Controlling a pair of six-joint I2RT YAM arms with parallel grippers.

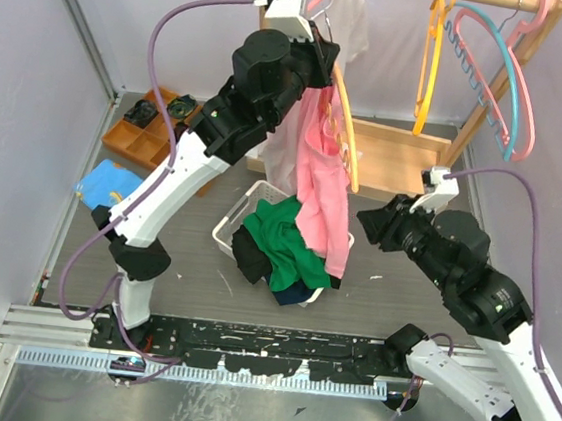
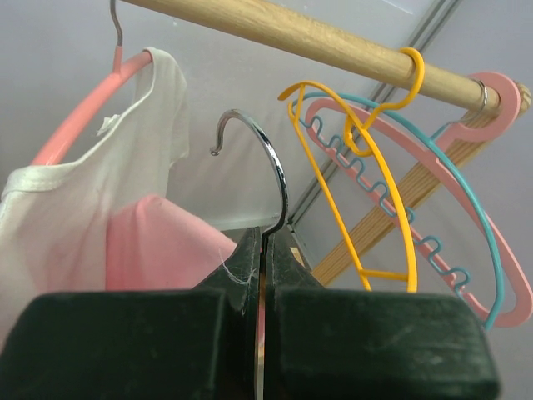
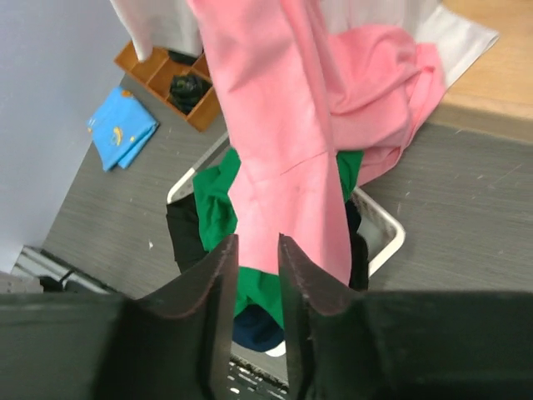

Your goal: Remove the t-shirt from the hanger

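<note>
A pink t-shirt (image 1: 323, 190) hangs long from an orange hanger (image 1: 348, 127) that is held off the rail. My left gripper (image 1: 322, 59) is shut on that hanger's silver wire hook (image 2: 279, 179), which rises from between the closed fingers of the left gripper (image 2: 265, 237). The pink t-shirt (image 2: 158, 242) shows just left of them. My right gripper (image 1: 365, 222) sits beside the shirt's lower hem. In its wrist view the right gripper (image 3: 258, 242) stands narrowly open with nothing between the fingers. The pink t-shirt (image 3: 283, 142) hangs just beyond the tips.
A white shirt (image 2: 83, 192) hangs on a pink hanger on the wooden rail (image 2: 333, 42), with yellow (image 1: 429, 65), pink and teal hangers (image 1: 505, 83) to the right. Below the shirt, a white basket (image 1: 227, 227) holds green and dark clothes. An orange tray (image 1: 133, 140) and blue cloth (image 1: 108, 184) lie left.
</note>
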